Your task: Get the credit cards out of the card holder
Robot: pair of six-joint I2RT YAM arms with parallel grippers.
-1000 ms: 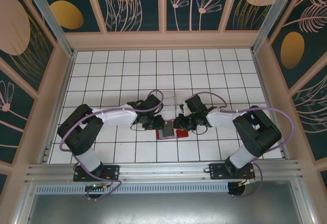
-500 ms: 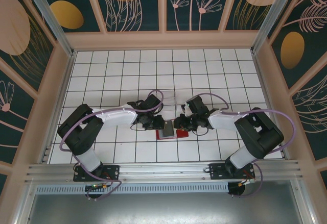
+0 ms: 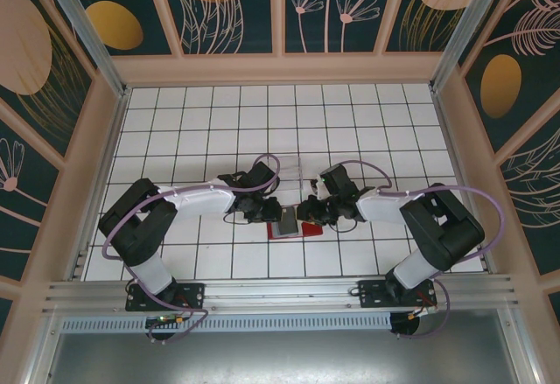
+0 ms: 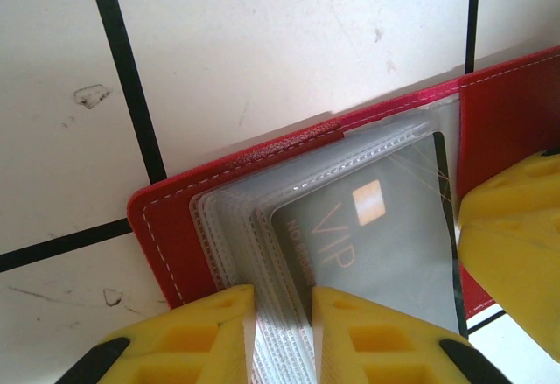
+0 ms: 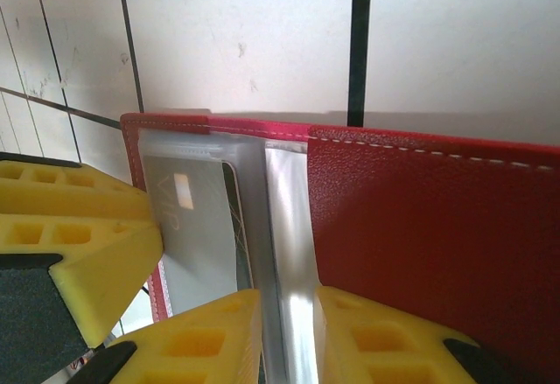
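Observation:
The red card holder (image 3: pixel 286 225) lies open on the tiled table between both grippers. In the left wrist view its clear sleeves fan out over the red cover (image 4: pixel 166 226), and a dark grey credit card (image 4: pixel 376 235) marked VIP sits inside a sleeve. My left gripper (image 4: pixel 284 331) is part open around the edge of the sleeve stack. My right gripper (image 5: pixel 289 336) is part open around a clear sleeve beside the raised red flap (image 5: pixel 437 226). The same card (image 5: pixel 192 218) shows to its left. In the top view the left gripper (image 3: pixel 267 213) and right gripper (image 3: pixel 308 212) flank the card holder.
A transparent plastic box (image 3: pixel 293 170) stands just behind the card holder, between the two wrists. The table (image 3: pixel 219 122) is white with black grid lines, and wooden walls enclose it on three sides. The left gripper's yellow fingers (image 5: pixel 79 226) sit close to the right gripper.
The right gripper has opened a little. The card holder and the left gripper have stayed where they were.

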